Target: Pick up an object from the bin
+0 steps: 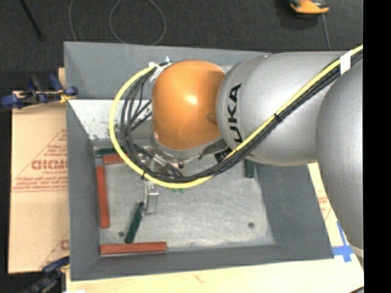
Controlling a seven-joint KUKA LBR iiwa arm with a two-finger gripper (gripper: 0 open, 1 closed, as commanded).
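Camera view: arm [287, 115] reaches into bin [82, 182] from the right, orange cover [183, 102] over the wrist. Gripper [151, 199] hangs low over the bin floor, left of centre, its tip just beside the upper end of a green pen [132, 223] lying tilted on the floor. We cannot tell whether the gripper is open or closed, as wrist and cables mask it, and we see nothing held. Other items: long red bar [102, 197] along left wall, second red bar [133, 247] along near wall, short red piece [111, 159] at far-left corner, green item [249, 168] partly under the arm at right. All lie apart from the gripper. Assessment: approach step, grasp not yet made. Pen is the nearest candidate, tho we can't confirm it as target. Next move, in our judgement, req. centring over the pen shaft, gripper set across its narrow width, then closing & a straight lift clear of the left bar.
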